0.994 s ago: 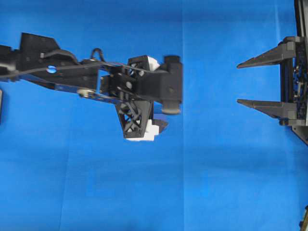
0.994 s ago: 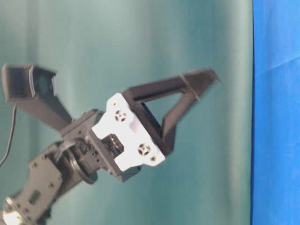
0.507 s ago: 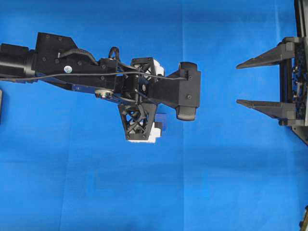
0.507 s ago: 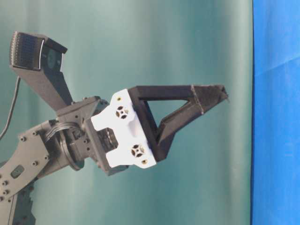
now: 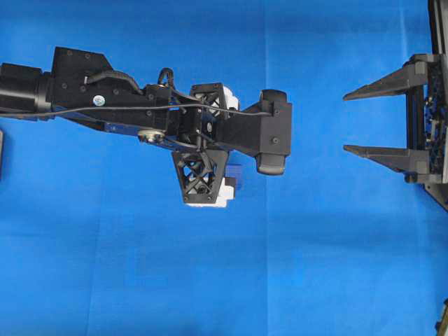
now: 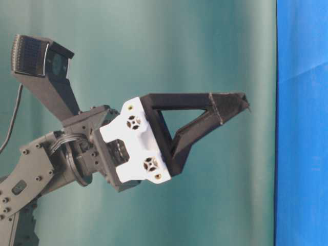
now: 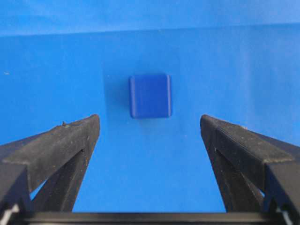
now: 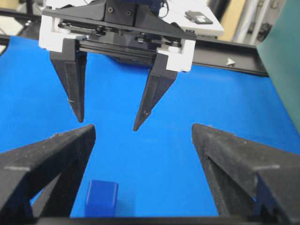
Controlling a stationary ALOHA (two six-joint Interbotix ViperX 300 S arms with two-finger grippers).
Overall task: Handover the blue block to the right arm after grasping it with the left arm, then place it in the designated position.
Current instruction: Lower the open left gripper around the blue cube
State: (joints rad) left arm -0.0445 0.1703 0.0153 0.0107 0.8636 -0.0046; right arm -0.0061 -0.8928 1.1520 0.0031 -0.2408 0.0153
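Observation:
The blue block [image 7: 150,95] lies on the blue cloth [image 5: 315,245], a small dark-blue cube. My left gripper [image 7: 150,124] hangs above it, pointing down, open, with nothing between its fingers; the block sits centred in the gap, just beyond the tips. From overhead the left gripper [image 5: 210,147] covers most of the blue block [image 5: 236,173]. My right gripper [image 5: 346,122] waits open and empty at the right edge, pointing left. In the right wrist view the left gripper [image 8: 108,123] with white brackets hovers over the blue block [image 8: 101,197].
A green backdrop [image 6: 154,51] stands behind the cloth. A dark object [image 5: 1,154] shows at the left edge. Beyond the cloth run a black rail [image 8: 234,58] and a white surface [image 8: 201,18].
Between one second and half a second ago the left arm reached further right and its gripper tilted toward the cloth. It has held still since. The right arm has not moved.

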